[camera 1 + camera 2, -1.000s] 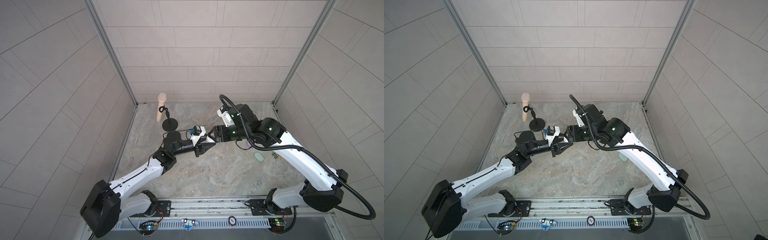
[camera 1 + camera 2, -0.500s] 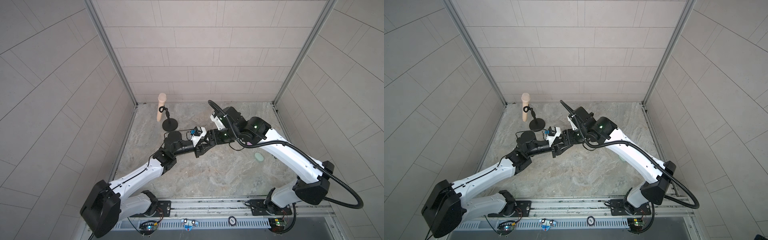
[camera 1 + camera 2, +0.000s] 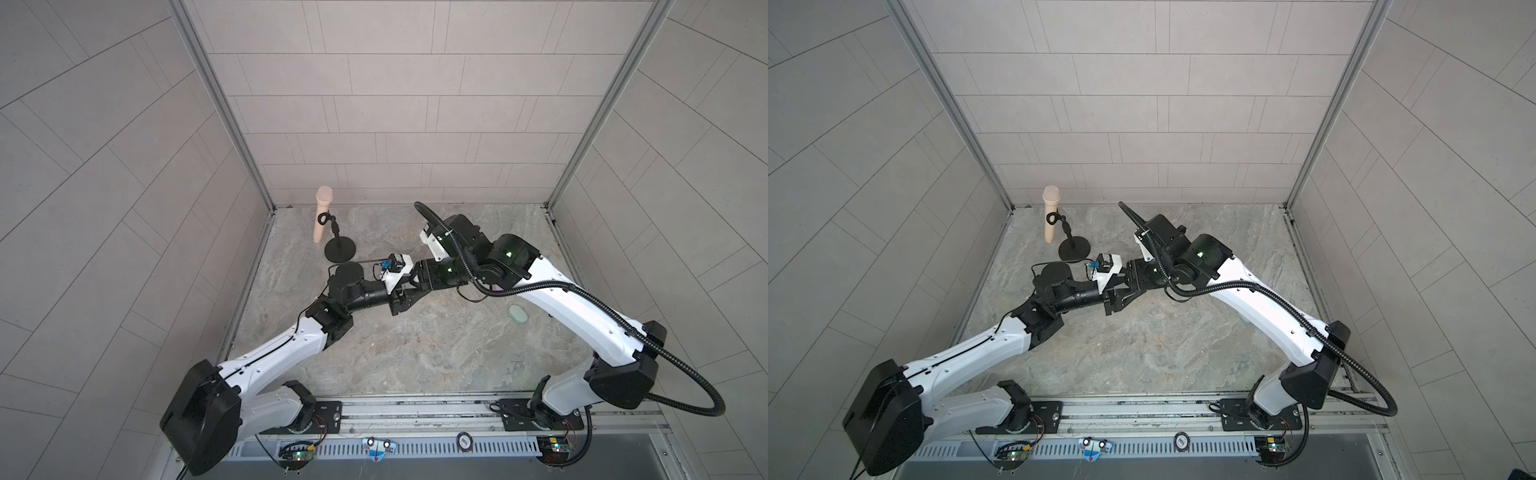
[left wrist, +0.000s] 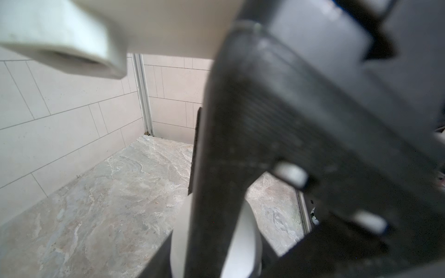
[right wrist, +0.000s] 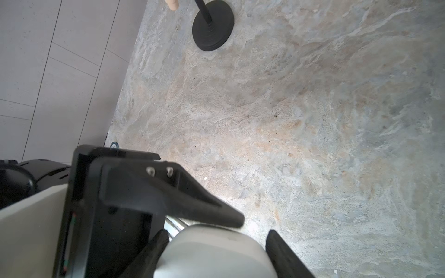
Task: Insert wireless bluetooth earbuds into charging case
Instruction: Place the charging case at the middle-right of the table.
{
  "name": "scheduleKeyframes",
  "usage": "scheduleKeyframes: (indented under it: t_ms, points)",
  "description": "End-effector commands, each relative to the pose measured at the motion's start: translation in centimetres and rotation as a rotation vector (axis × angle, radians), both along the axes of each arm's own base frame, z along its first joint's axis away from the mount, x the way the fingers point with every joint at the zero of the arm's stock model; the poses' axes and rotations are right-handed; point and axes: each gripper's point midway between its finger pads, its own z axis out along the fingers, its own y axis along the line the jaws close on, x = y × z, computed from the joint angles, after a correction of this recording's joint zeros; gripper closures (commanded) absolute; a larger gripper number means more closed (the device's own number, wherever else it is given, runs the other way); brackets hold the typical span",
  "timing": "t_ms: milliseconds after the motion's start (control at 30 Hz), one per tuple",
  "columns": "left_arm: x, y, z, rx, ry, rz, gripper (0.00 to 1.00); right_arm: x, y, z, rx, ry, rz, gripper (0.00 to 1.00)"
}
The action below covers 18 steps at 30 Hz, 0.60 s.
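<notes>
A white charging case (image 5: 212, 255) hangs above the middle of the table, where both grippers meet. In the right wrist view my right gripper (image 5: 216, 234) has a finger on each side of the case, shut on it. One finger (image 5: 192, 204) of the left gripper rests on the case's upper edge. The left wrist view shows the case (image 4: 243, 240) partly behind the right gripper's dark finger (image 4: 216, 168). Whether the left jaws still press it is unclear. In a top view, the left gripper (image 3: 409, 293) and right gripper (image 3: 415, 279) overlap and hide the case. No earbuds are in view.
A mint green case (image 3: 518, 313) lies on the stone table by the right arm. A beige microphone (image 3: 323, 212) on a black round-based stand (image 3: 340, 249) is at the back left. Tiled walls close in three sides.
My right arm has swung left to the left gripper, and its fingers have closed in round the white case. The left arm has stayed in place.
</notes>
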Motion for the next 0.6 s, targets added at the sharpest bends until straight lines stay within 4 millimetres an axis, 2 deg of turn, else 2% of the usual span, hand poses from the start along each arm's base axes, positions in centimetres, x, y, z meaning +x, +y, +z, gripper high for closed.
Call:
scheduleKeyframes:
  t_ms: [0,33,67,167,333,567]
  points:
    - [0.1,0.8,0.6,-0.017,-0.005,0.057,0.13,0.5,-3.4,0.4,-0.038,-0.047,-0.079,0.56]
    - [0.1,1.1,0.2,-0.020,0.006,0.075,0.01,0.6,-4.2,-0.1,-0.047,-0.043,-0.097,0.56]
    - [0.0,1.5,-0.2,-0.020,0.011,0.089,0.00,0.7,-4.8,-0.5,-0.055,-0.041,-0.111,0.56]
    - [0.4,2.8,-1.3,-0.006,0.039,0.173,0.00,1.2,-7.8,-2.9,-0.102,-0.031,-0.176,0.56]
    - [1.3,4.2,-3.9,0.054,0.107,0.283,0.00,1.9,-13.9,-8.3,-0.199,0.008,-0.320,0.56]
    - [1.9,5.0,-6.5,0.063,0.184,0.352,0.00,2.9,-20.0,-14.8,-0.332,0.060,-0.477,0.54]
